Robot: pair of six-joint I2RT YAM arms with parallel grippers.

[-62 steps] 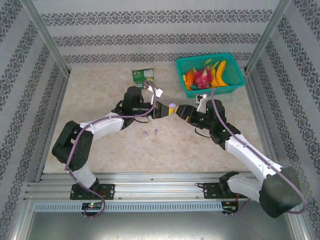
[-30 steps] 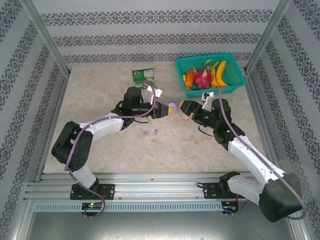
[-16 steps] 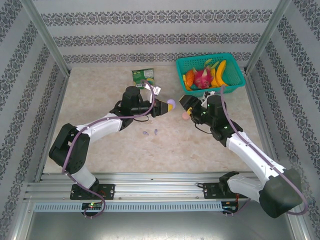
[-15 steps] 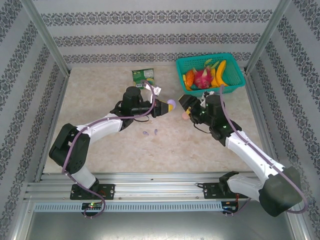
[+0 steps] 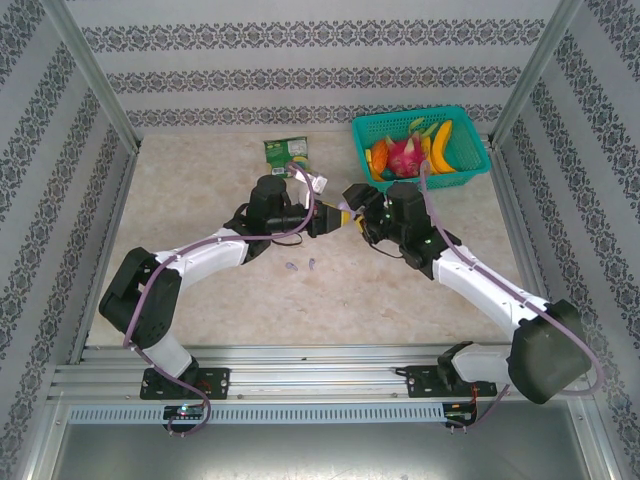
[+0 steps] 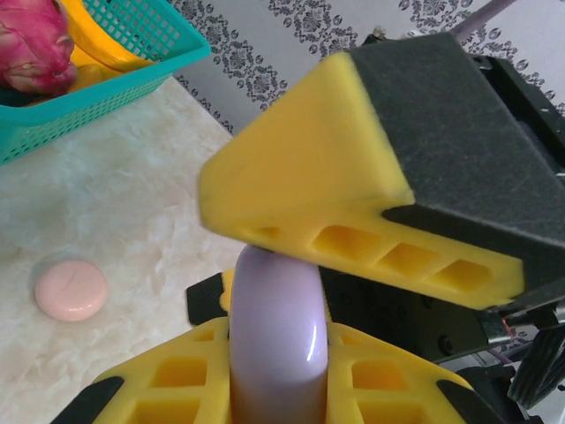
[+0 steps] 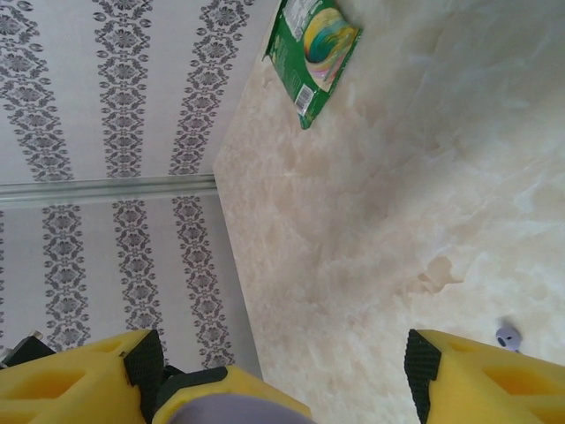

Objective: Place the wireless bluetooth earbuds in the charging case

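The left gripper (image 6: 278,389) holds the purple case (image 6: 274,300) tight. The right gripper (image 7: 282,367) is open wide around it.

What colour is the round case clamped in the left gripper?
Lavender-purple; the case shows best in the left wrist view.

A: What can't you read from above?
B: The case (image 5: 345,214) is nearly buried between the left gripper (image 5: 334,217) and the right gripper (image 5: 353,208). The earbuds (image 5: 292,267) are specks, their shape lost to you.
A: And at the wrists?
B: On the left wrist, the right gripper's finger (image 6: 353,177) covers the case's top, and the bottom edge cuts its base. The basket (image 6: 132,53) runs off the top left corner. On the right wrist, the case is a blurred sliver at the bottom edge, and the packet (image 7: 313,53) is clipped at the top.
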